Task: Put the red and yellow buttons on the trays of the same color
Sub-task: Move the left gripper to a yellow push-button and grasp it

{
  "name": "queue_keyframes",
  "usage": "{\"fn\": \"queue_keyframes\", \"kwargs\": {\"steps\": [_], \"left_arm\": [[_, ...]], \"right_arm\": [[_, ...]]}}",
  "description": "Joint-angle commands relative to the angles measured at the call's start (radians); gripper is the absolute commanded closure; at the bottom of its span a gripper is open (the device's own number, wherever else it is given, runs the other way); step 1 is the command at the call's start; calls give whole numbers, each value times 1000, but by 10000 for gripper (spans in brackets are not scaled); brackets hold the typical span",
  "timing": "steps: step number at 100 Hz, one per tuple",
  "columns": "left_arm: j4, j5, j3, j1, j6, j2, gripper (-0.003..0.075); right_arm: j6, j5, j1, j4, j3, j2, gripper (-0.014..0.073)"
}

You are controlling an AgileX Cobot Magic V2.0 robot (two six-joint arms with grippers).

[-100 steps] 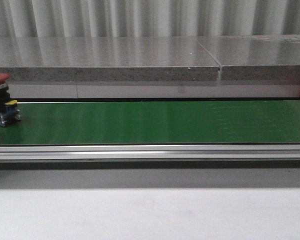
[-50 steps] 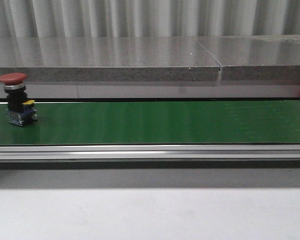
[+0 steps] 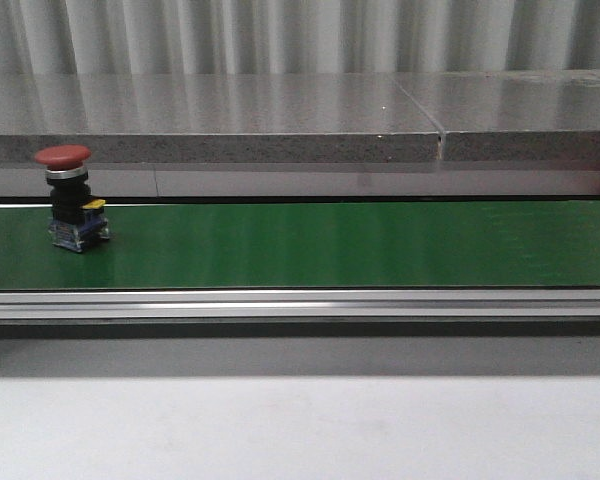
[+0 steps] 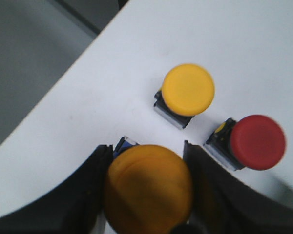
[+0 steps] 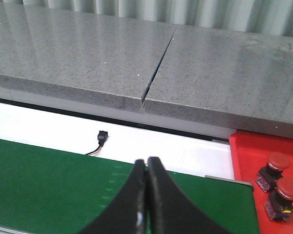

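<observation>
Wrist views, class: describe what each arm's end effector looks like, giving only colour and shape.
The left end effector has two broad black fingers with curved inner faces. The right end effector has two black fingers tapering to narrow tips. No cables or markings show on either.

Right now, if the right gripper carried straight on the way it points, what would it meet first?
Probably the grey stone slab: the shut right gripper points nearly level towards it, with nothing between. Depth is hard to judge from this view.
</observation>
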Motion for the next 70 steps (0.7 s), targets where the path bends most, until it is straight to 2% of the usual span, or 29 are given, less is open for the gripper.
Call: {"fn": "queue_keyframes", "kwargs": {"steps": [1, 18, 33, 51, 70], "left_arm": [[4, -33, -27, -13, -9, -123, 741], [4, 4, -27, -70, -7, -245, 741], [2, 34, -16, -175, 22, -303, 741], [0, 31, 33, -299, 22, -299, 741], [-46, -4, 103, -370, 22, -284, 741]], "right_arm": [[-7, -53, -1, 30, -26, 0, 662], [-7, -53, -1, 30, -26, 0, 662], [-7, -53, -1, 30, -26, 0, 662], [-7, -53, -1, 30, -26, 0, 662], [-7, -53, -1, 30, -26, 0, 662]]}}
